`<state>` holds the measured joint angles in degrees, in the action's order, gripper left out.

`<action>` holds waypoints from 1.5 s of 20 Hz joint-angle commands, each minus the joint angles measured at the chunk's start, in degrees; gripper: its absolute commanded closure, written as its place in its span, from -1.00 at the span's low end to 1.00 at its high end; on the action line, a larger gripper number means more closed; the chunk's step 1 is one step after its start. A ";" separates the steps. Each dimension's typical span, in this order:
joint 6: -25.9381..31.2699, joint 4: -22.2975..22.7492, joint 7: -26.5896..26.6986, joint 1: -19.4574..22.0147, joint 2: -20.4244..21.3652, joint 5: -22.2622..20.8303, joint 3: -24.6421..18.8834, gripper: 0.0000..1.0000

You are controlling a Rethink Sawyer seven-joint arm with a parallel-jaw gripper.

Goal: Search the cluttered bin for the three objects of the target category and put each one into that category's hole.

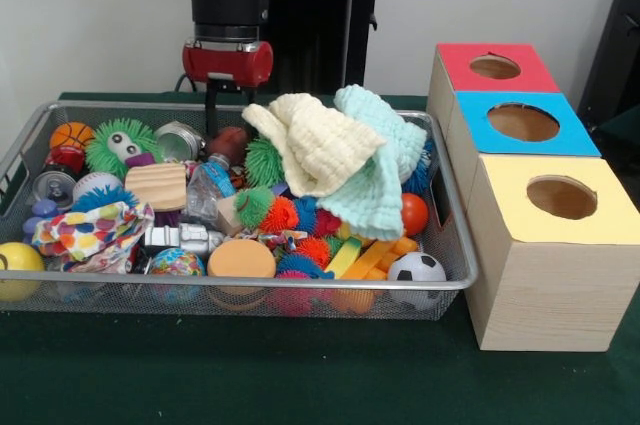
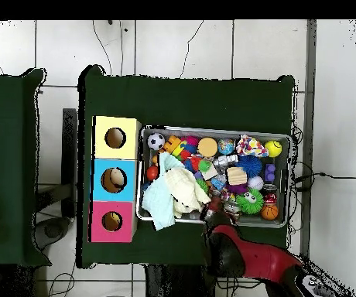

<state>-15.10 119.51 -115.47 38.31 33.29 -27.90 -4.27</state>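
Bin (image 1: 455, 245) fills the frame's lower left, heaped with toys under two cloths (image 1: 340, 150). Gripper (image 1: 213, 117) dips in over its upper rim; whether it is apart or together I cannot tell. Boxes (image 1: 540, 195) at right look empty, so sorting seems barely begun.

From the front we look low and close across the desk (image 1: 250, 375) toward the hand (image 1: 213, 105). Overhead we look straight down from farther off; both views share the bin (image 1: 455, 245) before the hand.
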 commanded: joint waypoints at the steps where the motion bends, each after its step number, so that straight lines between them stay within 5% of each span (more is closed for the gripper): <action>1: -4.74 -6.47 -7.89 -5.09 -3.64 2.99 -2.53 -1.00; 2: -3.69 -6.87 -7.18 -6.52 -3.55 3.47 -1.00 -1.00; 3: -2.63 -7.27 -6.48 -7.95 -3.47 3.95 0.54 1.00; 6: -3.31 -7.71 -6.14 -13.10 -3.00 6.64 5.85 1.00; 11: -0.97 -7.17 -7.00 -15.23 -1.89 8.41 7.64 1.00; 22: 2.61 -6.78 -7.02 -9.44 1.97 5.52 -0.31 1.00; 30: -5.61 -9.58 -6.47 -11.36 -1.76 5.52 2.85 1.00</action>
<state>-15.60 118.04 -115.47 27.51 34.13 -23.12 1.44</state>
